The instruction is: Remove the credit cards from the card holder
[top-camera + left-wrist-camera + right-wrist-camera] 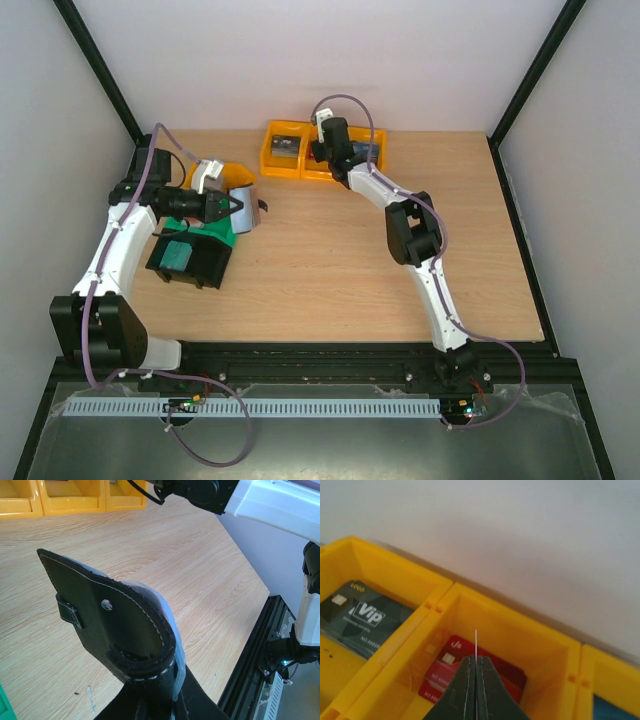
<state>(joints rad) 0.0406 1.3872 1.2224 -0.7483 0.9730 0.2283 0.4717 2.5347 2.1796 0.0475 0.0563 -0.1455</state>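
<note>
Black leather card holder [120,625] is clamped in my left hand [160,700], raised off the tabletop [200,580]. Farther back, my right hand [476,659] pinches a thin card [476,640] edge-on above a yellow bin [530,640]. A red card [440,675] lies in the compartment below it, a dark card [365,620] in the next.

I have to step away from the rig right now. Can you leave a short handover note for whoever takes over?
Left claw: shut on the card holder, held upright.
Right claw: shut on a thin card, seen edge-on, above the middle yellow bin.
Done: a red card lies in that bin, a dark Vip card in the bin beside it.
Left: release the held card; the holder's inside is hidden, so check for more cards.
</note>
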